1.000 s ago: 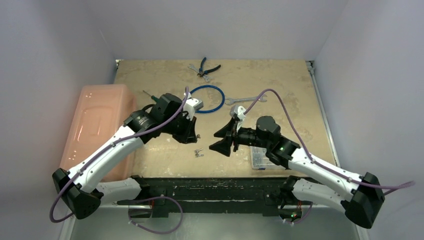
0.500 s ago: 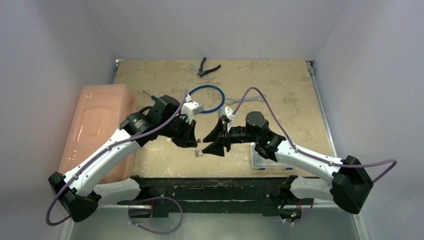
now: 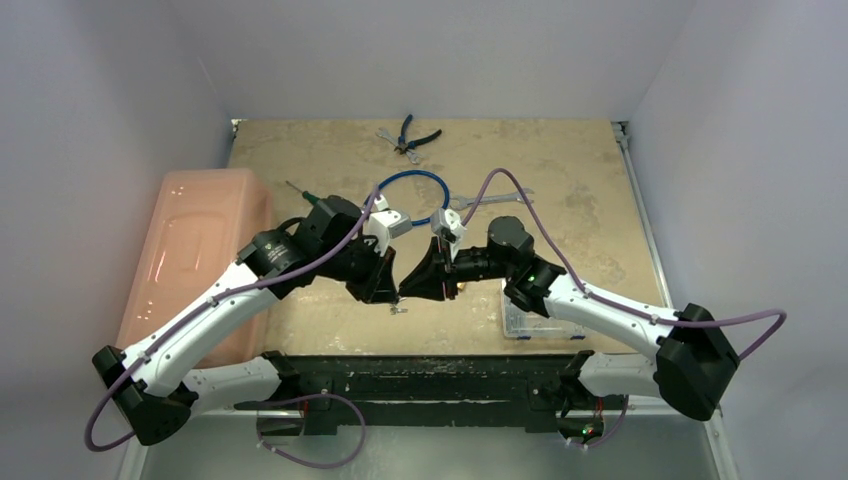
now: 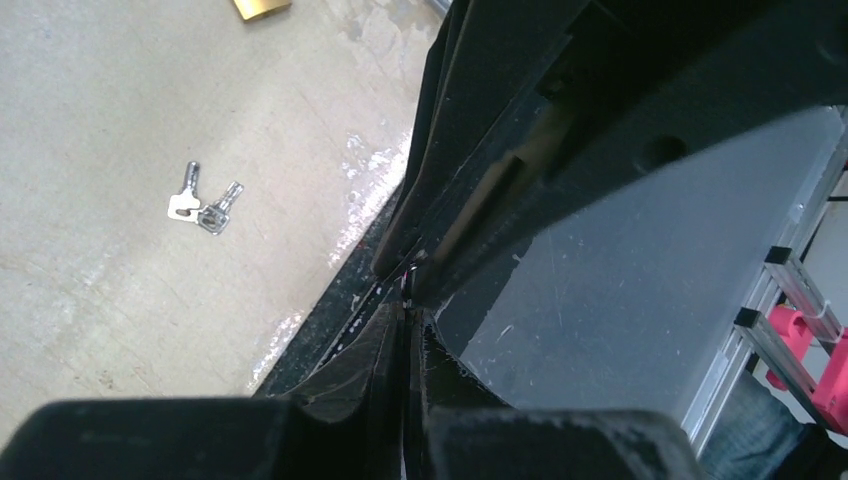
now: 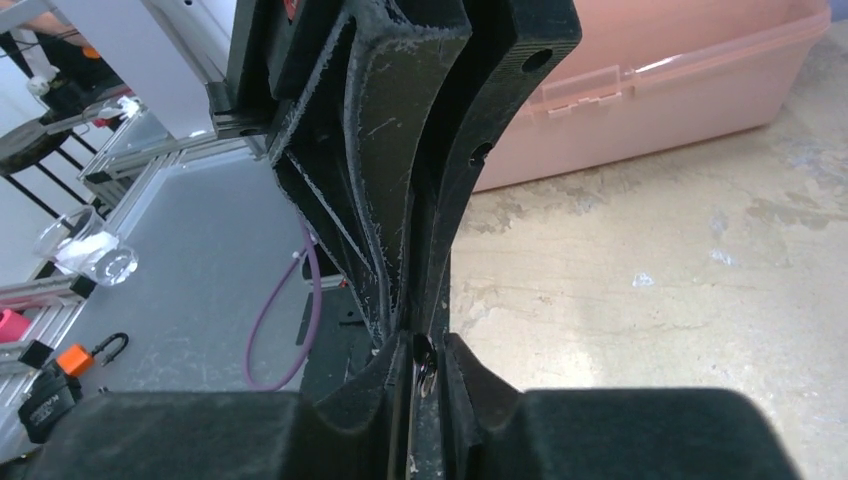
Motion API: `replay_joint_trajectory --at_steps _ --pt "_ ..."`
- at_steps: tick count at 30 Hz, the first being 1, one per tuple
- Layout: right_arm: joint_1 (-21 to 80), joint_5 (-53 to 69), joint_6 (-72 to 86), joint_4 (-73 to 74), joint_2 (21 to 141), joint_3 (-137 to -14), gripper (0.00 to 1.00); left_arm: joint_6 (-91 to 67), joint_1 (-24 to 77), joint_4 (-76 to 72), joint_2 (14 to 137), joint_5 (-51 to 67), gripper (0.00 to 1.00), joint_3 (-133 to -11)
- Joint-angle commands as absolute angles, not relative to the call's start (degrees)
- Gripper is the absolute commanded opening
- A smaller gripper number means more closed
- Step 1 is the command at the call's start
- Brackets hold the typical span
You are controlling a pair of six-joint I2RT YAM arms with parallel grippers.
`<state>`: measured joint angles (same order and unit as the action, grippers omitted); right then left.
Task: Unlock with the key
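My left gripper (image 3: 392, 290) is shut, and a tiny silver key (image 5: 423, 363) sticks out of its tips. In the left wrist view the left gripper (image 4: 410, 300) shows its fingers pressed together. My right gripper (image 3: 409, 290) meets it tip to tip above the table's near middle. In the right wrist view the right gripper (image 5: 428, 368) has its jaws drawn in close on both sides of the key, with a thin dark gap on each side. The brass padlock (image 4: 262, 8) lies on the table at the left wrist view's top edge.
Two more small keys (image 4: 205, 207) lie on the table just below the grippers (image 3: 397, 309). A pink lidded box (image 3: 195, 250) stands at the left. A blue cable ring (image 3: 413, 178), a wrench (image 3: 490, 200), pliers (image 3: 415, 135) and a clear parts box (image 3: 525, 318) lie around.
The right arm has swung left until its tips meet the left gripper's, and its jaws have narrowed around the key. The left gripper has stayed shut and shifted slightly.
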<state>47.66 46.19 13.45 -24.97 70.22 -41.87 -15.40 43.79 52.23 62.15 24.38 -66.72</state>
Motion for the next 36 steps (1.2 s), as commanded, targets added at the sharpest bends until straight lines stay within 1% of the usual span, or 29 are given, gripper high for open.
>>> replay_joint_trajectory --at_steps 1,2,5,6,8,9,10,13,14,15,17,18,19,31,32,34,36 --pt "47.9 49.4 12.1 -26.7 70.0 -44.3 0.13 -14.4 44.2 50.6 60.8 25.6 0.0 -67.1" --pt "47.9 49.6 11.9 -26.2 70.0 -44.3 0.11 -14.4 44.2 50.6 60.8 25.5 0.0 -67.2" --pt "47.9 50.7 11.7 -25.6 70.1 -44.3 0.09 -14.4 44.3 50.5 60.8 25.5 0.0 -67.2" --pt "47.9 51.2 11.7 -25.4 70.2 -44.3 0.07 -14.3 44.4 50.4 60.8 25.6 0.0 -67.2" --pt "47.9 52.2 11.7 -25.2 70.5 -44.4 0.01 -14.2 44.4 50.2 60.7 25.7 0.0 -67.2" --pt "47.9 52.7 11.8 -25.1 70.7 -44.5 0.02 -14.2 44.5 50.1 60.6 25.7 0.0 -67.3" --pt "47.9 53.2 11.7 -24.8 71.0 -44.6 0.07 -14.1 44.5 49.9 60.6 25.7 0.0 -67.6" --pt "47.9 54.0 11.7 -24.2 71.3 -44.7 0.13 -14.0 44.5 49.6 60.4 25.6 0.0 -67.9" --pt "47.9 54.1 11.7 -24.2 71.4 -44.7 0.13 -13.9 44.5 49.5 60.3 25.6 0.0 -68.0" --pt "47.9 54.2 11.7 -24.1 71.4 -44.7 0.13 -13.9 44.5 49.4 60.3 25.7 0.0 -68.0" --pt "47.9 54.2 11.7 -24.1 71.4 -44.7 0.09 -13.8 44.5 49.1 60.3 25.8 0.0 -68.1" --pt "47.9 54.2 11.7 -24.1 71.4 -44.7 0.06 -13.8 44.5 49.1 60.4 25.8 0.0 -68.1" --pt "47.9 54.1 11.7 -24.1 71.4 -44.6 0.0 -13.8 44.5 49.0 60.5 25.8 0.0 -68.1" --pt "47.9 56.3 12.8 -24.6 71.5 -43.8 0.0 -13.3 44.5 48.0 60.5 24.0 0.0 -68.8" --pt "47.9 56.4 13.2 -24.7 71.4 -43.7 0.02 -13.1 44.5 47.9 60.4 24.1 0.0 -68.8" --pt "47.9 56.6 14.1 -25.7 71.2 -43.1 0.16 -12.9 44.5 47.5 60.3 24.1 0.0 -68.9" --pt "47.9 56.6 14.5 -25.9 71.2 -43.1 0.27 -12.7 44.5 47.3 60.2 24.1 0.0 -69.1"
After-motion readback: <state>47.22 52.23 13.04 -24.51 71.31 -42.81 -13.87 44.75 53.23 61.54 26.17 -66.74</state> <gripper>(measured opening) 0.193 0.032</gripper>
